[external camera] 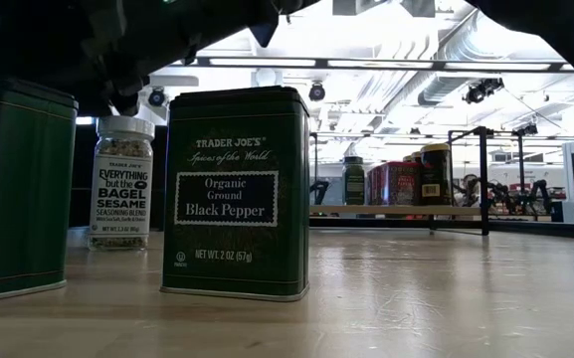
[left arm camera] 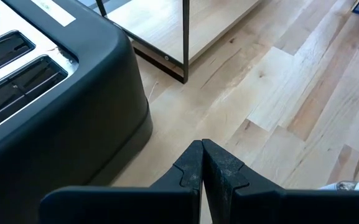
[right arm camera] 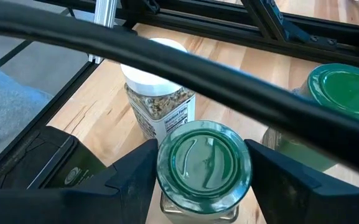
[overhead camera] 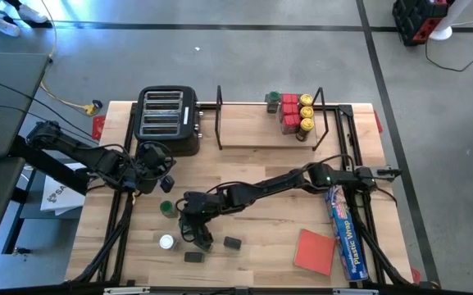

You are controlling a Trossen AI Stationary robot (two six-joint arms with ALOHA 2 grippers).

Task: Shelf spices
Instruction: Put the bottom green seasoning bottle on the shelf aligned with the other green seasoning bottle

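Note:
My right gripper reaches across the table's near left part and is part open around a green-lidded glass spice jar. Close by stand a second green-lidded jar, a white-capped sesame seasoning jar and two dark green tins; one of them is a black pepper tin. The black wire shelf stands at the far edge, with several jars on its wooden board at the right end. My left gripper hangs shut beside the toaster. My right gripper has the jar's green lid rim between its two fingers, one on each side of the lid. The fingers slant down from the table's right side. The jar stands upright; whether its bottom is on the table I cannot tell.
A black toaster stands at the far left. A flat red pad and a blue plastic-wrap box lie near the right front. A black cable crosses the right wrist view. Bare wood lies mid-table.

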